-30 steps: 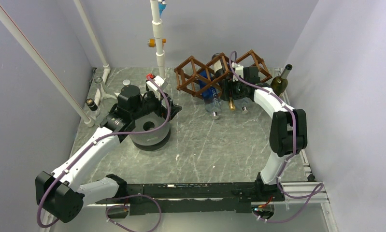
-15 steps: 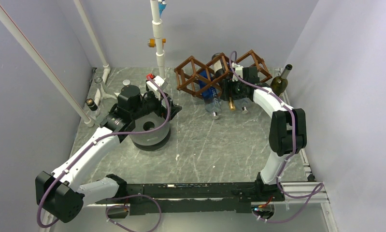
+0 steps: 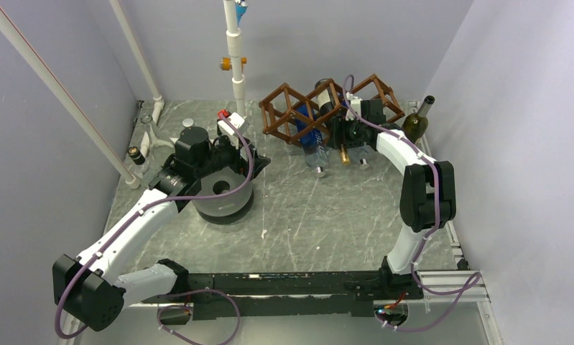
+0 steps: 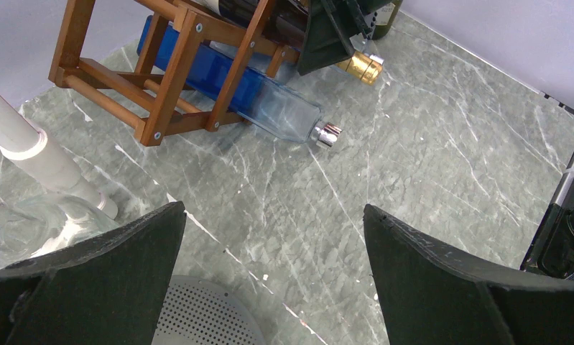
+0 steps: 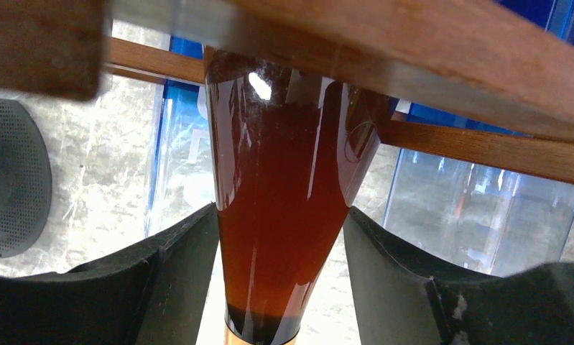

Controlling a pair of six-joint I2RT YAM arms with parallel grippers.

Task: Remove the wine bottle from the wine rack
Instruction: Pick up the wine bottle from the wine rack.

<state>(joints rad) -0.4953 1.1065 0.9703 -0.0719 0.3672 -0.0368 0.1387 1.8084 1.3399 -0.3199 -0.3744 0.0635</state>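
- Amber wine bottle [image 5: 280, 144] lies in wine rack [image 3: 291, 108], under a rack bar [image 5: 413, 50], blue bottle [image 4: 226, 75] just beside.
- Right tool [image 5: 280, 210] half-closed around its shoulder; grip unclear.
- Left tool [image 4: 273, 208] wide open, empty.

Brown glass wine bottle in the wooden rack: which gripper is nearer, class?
Right. The right gripper straddles the neck of the brown glass wine bottle, fingers against both sides, at the wooden lattice rack. The left gripper hangs open, away across the grey marbled table.
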